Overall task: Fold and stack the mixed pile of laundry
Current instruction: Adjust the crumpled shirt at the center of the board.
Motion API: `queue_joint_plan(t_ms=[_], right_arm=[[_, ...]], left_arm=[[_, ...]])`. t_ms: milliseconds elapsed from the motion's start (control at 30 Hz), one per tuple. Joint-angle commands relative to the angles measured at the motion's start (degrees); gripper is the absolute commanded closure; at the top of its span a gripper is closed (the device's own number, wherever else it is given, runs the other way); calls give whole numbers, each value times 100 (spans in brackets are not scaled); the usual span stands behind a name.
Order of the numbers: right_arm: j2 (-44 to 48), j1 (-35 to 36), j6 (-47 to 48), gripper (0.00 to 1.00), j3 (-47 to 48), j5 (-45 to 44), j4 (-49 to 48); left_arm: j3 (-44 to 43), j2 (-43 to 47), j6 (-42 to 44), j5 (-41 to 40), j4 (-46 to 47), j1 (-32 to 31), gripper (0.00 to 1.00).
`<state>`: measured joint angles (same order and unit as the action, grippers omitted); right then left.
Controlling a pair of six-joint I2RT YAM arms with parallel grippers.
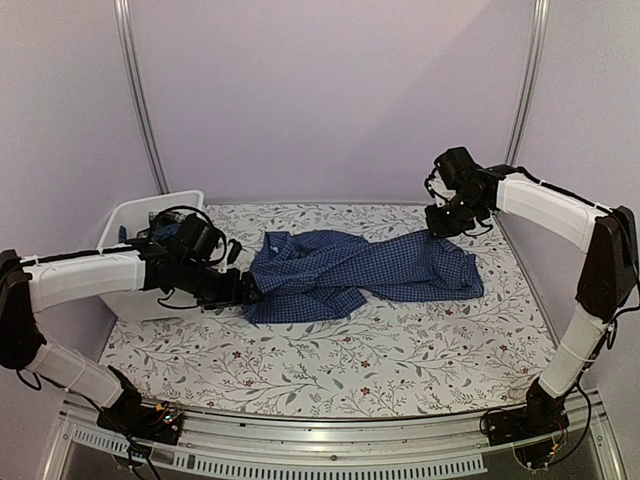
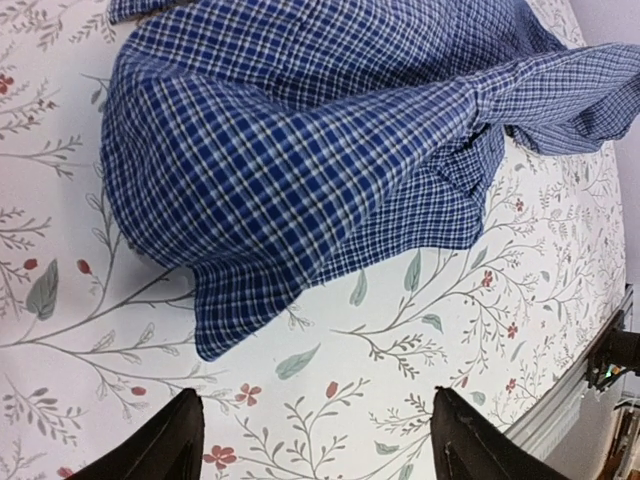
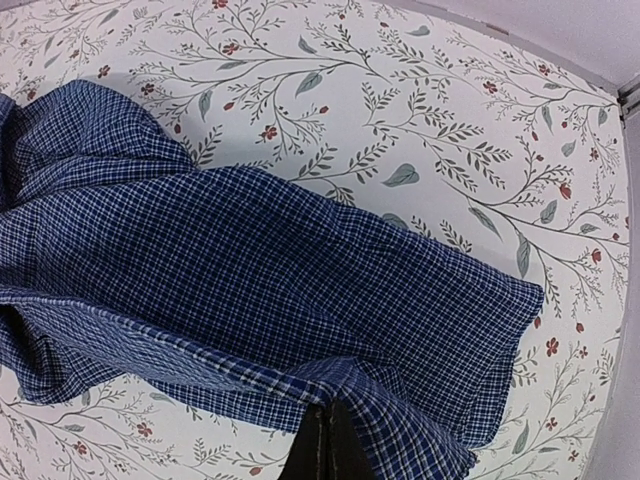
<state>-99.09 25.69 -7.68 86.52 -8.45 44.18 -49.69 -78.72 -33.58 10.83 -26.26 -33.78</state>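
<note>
A blue-and-white checked shirt (image 1: 360, 270) lies crumpled across the middle of the floral tablecloth (image 1: 330, 365). My left gripper (image 1: 246, 290) is low at the shirt's left end. In the left wrist view its fingers (image 2: 170, 445) stand wide apart over bare cloth, and the shirt's corner (image 2: 240, 310) lies just ahead, untouched. My right gripper (image 1: 445, 222) hovers over the shirt's right end. In the right wrist view its fingers (image 3: 325, 450) are pressed together on a raised fold of the shirt (image 3: 250, 270). No other garment shows plainly.
A white plastic tub (image 1: 128, 222) stands at the back left, partly behind my left arm, with something dark blue (image 1: 165, 224) inside. Pale walls close in the back and sides. A metal rail (image 1: 330, 440) runs along the near edge.
</note>
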Motion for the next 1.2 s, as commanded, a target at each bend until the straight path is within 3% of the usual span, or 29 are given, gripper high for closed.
queue_joint_plan(t_ms=[0, 233, 467, 700, 900, 967, 1033, 1133, 1167], right_arm=[[-17, -40, 90, 100, 225, -17, -194], [-148, -123, 139, 100, 276, -7, -217], [-105, -169, 170, 100, 330, -18, -178], [-8, -220, 214, 100, 251, -54, -147], [175, -288, 282, 100, 108, -87, -147], [217, -308, 301, 100, 93, -100, -155], [248, -339, 311, 100, 83, -118, -163], [313, -384, 319, 100, 93, -153, -192], [353, -386, 320, 100, 93, -183, -211]], left_arm=[[480, 240, -695, -29, 716, -367, 23], [754, -30, -1201, -519, 1057, -1122, 23], [359, -1022, -1813, -1412, 726, -1125, 22], [-29, -1826, -1942, -1766, 1304, -1019, 15], [-394, -2531, -2341, -1995, 1330, -666, 15], [-603, -2823, -2303, -1957, 1231, -587, 22], [-789, -2993, -2168, -1901, 1127, -556, 38], [-904, -2843, -1775, -1680, 1199, -558, 94], [-978, -2717, -1587, -1632, 1176, -563, 100]])
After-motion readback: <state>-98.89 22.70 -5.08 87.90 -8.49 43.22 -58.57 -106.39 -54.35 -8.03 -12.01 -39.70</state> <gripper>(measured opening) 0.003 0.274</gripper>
